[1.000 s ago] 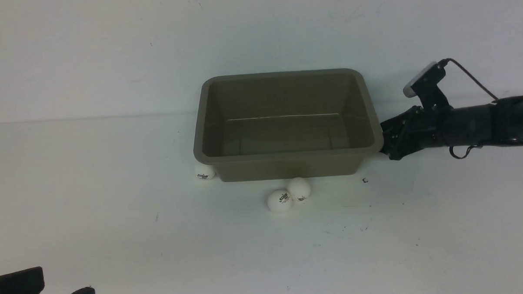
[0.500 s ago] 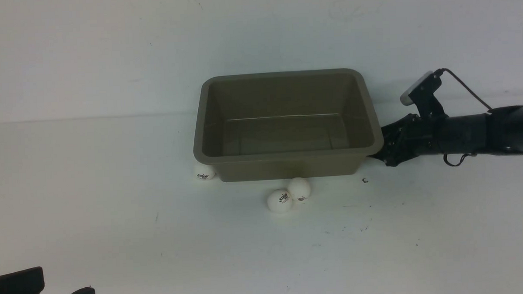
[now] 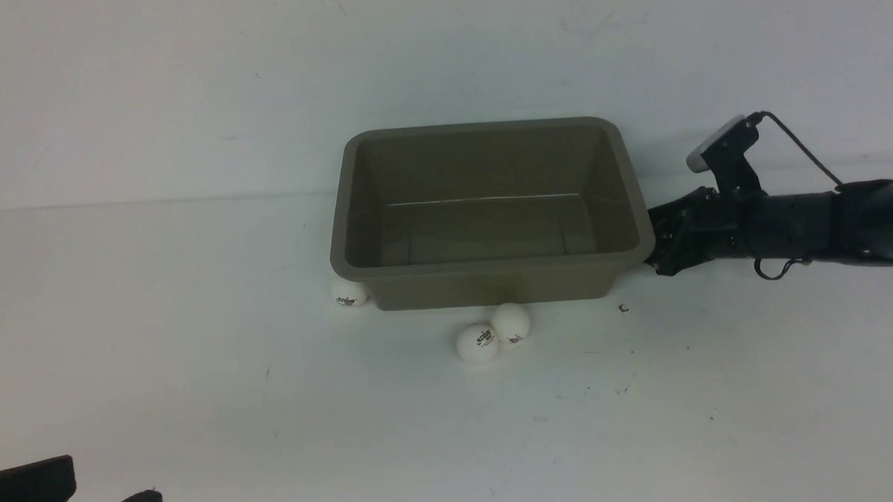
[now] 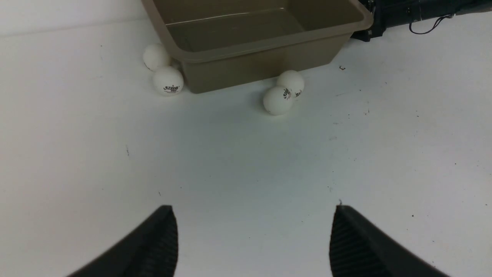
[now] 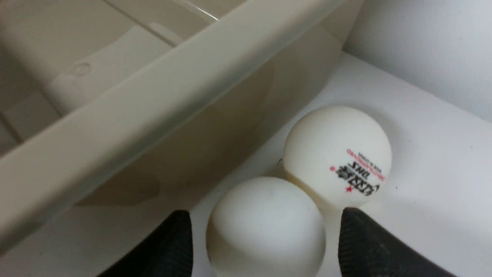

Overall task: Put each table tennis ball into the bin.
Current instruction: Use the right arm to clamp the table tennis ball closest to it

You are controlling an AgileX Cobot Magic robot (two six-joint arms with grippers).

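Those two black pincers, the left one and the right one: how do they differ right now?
The left pincer waits at the near left, far from the bin. The right pincer is tucked against the bin's right side. The left pincer has only table between its fingers, while the right pincer straddles a table tennis ball, with gaps on either side, not gripping. Both are black and open.
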